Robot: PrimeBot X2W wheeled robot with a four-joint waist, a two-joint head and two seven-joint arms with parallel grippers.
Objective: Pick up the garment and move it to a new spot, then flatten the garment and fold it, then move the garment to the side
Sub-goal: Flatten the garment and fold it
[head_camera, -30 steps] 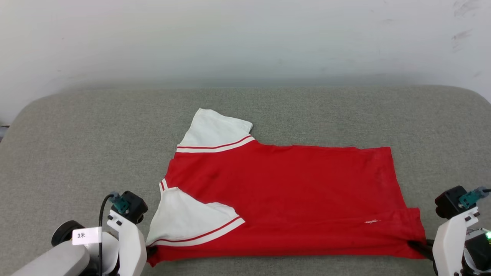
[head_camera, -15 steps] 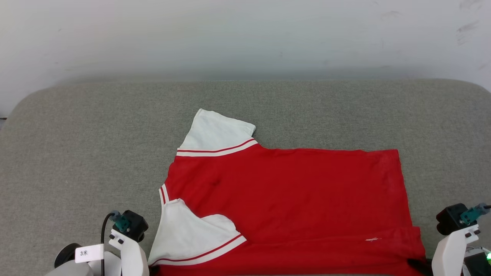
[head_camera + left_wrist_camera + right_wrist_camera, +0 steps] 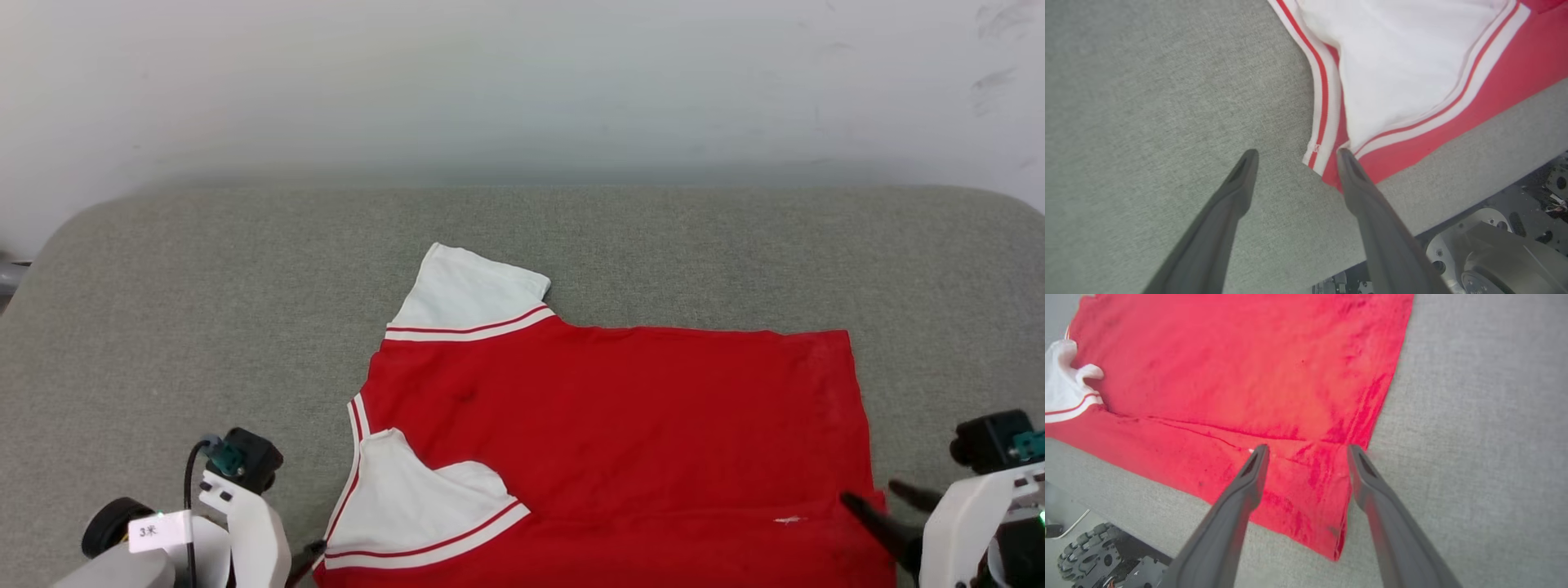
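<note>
Plainly, the garment (image 3: 620,425) lies spread on the grey padded surface (image 3: 163,327), low in the middle of the head view and close to the near edge. Its neck trim (image 3: 357,416) points to 9 o'clock and its hem (image 3: 853,408) to 3 o'clock. One white sleeve (image 3: 469,290) sticks out toward 12 o'clock. The other sleeve (image 3: 416,498) lies doubled back onto the red body at about 7 o'clock. A shallow crease runs along the near side.

The left pincer (image 3: 1297,153) is released. Its jaws stand apart at the shoulder corner, one fingertip over the red edge and the other over bare upholstery, with no cloth gathered between them. The right pincer (image 3: 1308,449) is likewise spread wide and holds nothing, poised above the near hem corner at 5 o'clock in the head view.

The cloth looks light, thin and quite limp. I judge it will sag and drape from wherever it is pinched and will hold no shape of its own. It is unlikely to be damaged by a firm grip. The woven upholstery probably drags on it, so sliding it could bunch it up, while lifting should keep it flat.

The best holds seem to be two corners well apart, the shoulder beside the trim and the hem corner. Each pinch should go deep enough to catch both layers.
</note>
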